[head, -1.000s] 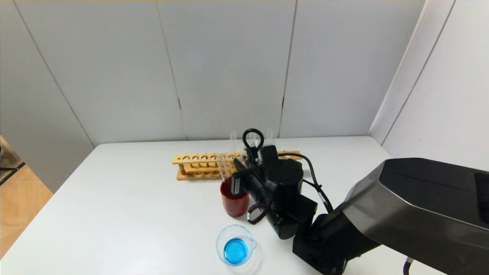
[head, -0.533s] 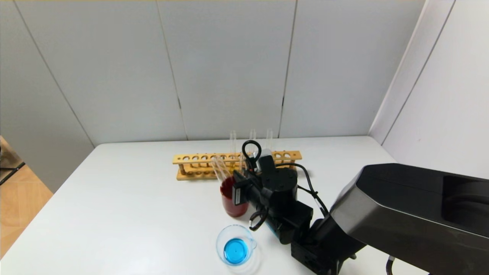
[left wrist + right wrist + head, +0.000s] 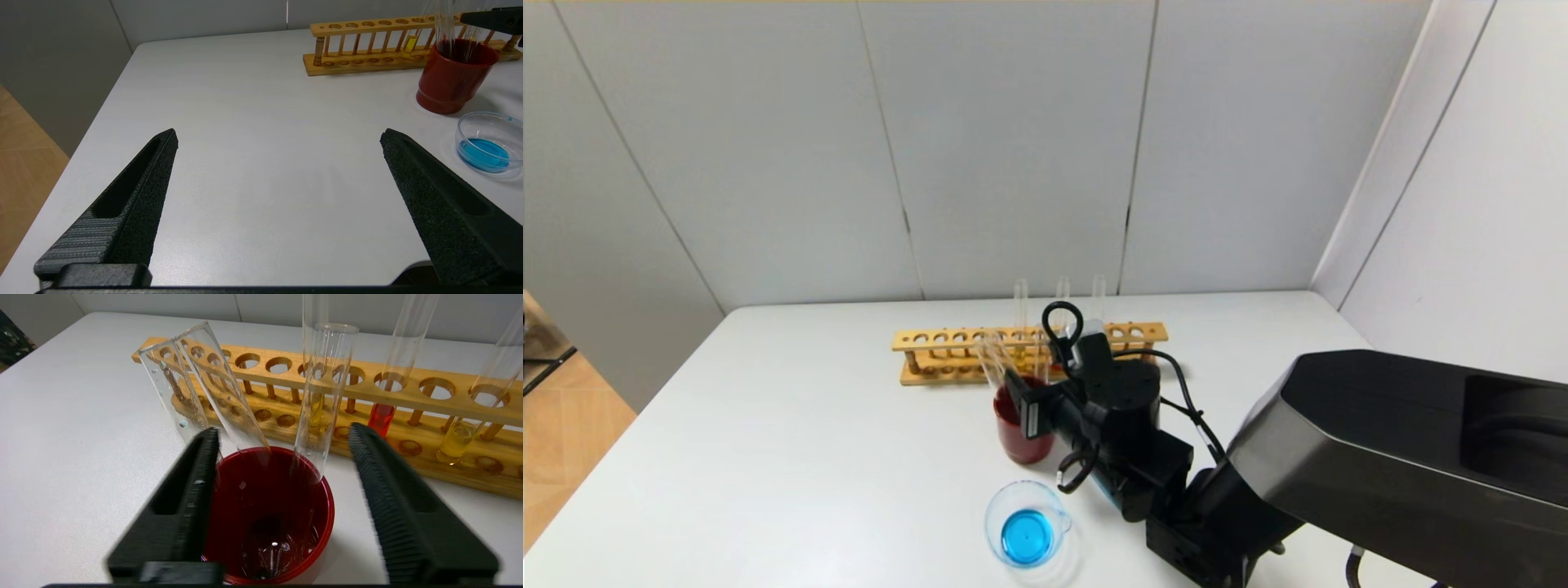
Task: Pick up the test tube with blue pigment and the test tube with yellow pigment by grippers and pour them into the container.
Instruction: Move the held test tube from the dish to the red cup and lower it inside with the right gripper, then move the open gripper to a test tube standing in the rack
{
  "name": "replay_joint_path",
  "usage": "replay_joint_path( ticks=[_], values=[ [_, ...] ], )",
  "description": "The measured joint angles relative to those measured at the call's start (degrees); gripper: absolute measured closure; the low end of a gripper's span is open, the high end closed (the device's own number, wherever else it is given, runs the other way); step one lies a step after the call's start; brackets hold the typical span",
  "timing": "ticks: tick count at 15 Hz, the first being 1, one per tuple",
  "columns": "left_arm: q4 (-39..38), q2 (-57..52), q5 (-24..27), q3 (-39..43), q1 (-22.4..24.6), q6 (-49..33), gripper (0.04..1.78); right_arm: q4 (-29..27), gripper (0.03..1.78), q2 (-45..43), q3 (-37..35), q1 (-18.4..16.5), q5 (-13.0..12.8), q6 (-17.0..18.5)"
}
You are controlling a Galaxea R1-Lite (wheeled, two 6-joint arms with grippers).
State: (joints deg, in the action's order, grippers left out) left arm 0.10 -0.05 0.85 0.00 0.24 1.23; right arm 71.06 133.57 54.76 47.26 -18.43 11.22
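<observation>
Two yellow test tubes and one red racked beyond the spread-open right gripper above the red cup.

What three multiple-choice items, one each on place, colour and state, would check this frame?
1. The right claw is: A above the red cup; B parked at the robot's side; C raised toward the wall.
2. The liquid in the container is: A yellow; B red; C blue.
3. The right claw is: A shut on a tube; B open; C shut, empty.
Key: A, its wrist view looks straight into the cup; C, blue pools in the glass; B, its fingers stand wide apart. The left claw idles open elsewhere.
</observation>
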Motion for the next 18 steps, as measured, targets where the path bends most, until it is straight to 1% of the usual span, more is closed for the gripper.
replay_joint_path(
  ticks=[2, 4, 5, 7, 8, 10, 11, 14, 18],
  values=[
    [0.0, 0.0, 0.0, 0.0, 0.0, 0.0, 0.07, 1.0, 0.25, -0.7, 0.0, -0.1, -0.1, 0.0],
    [0.0, 0.0, 0.0, 0.0, 0.0, 0.0, 0.07, 2.9, 0.11, -2.3, 0.0, -0.5, -0.3, -0.1],
    [0.0, 0.0, 0.0, 0.0, 0.0, 0.0, 0.07, 3.2, 0.07, -3.5, -0.1, -0.5, -0.5, -0.4],
    [0.0, 0.0, 0.0, 0.0, 0.0, 0.0, 0.07, 3.0, 0.06, -6.8, -1.0, -1.5, -0.4, -1.4],
    [0.0, 0.0, 0.0, 0.0, 0.0, 0.0, 0.07, 2.4, 0.06, -8.5, -1.8, -2.7, -0.1, -2.9],
    [0.0, 0.0, 0.0, 0.0, 0.0, 0.0, 0.07, 0.7, 0.06, -11.0, -3.7, -6.7, 0.1, -8.2],
    [0.0, 0.0, 0.0, 0.0, 0.0, 0.0, 0.07, 0.5, 0.06, -12.0, -5.2, -8.4, 0.1, -9.9],
    [0.0, 0.0, 0.0, 0.0, 0.0, 0.0, 0.07, 0.3, 0.06, -16.2, -11.5, -11.0, 0.1, -10.6],
    [0.0, 0.0, 0.0, 0.0, 0.0, 0.0, 0.07, 0.5, 0.06, -23.3, -20.2, -11.5, -0.2, -10.7]
  ],
)
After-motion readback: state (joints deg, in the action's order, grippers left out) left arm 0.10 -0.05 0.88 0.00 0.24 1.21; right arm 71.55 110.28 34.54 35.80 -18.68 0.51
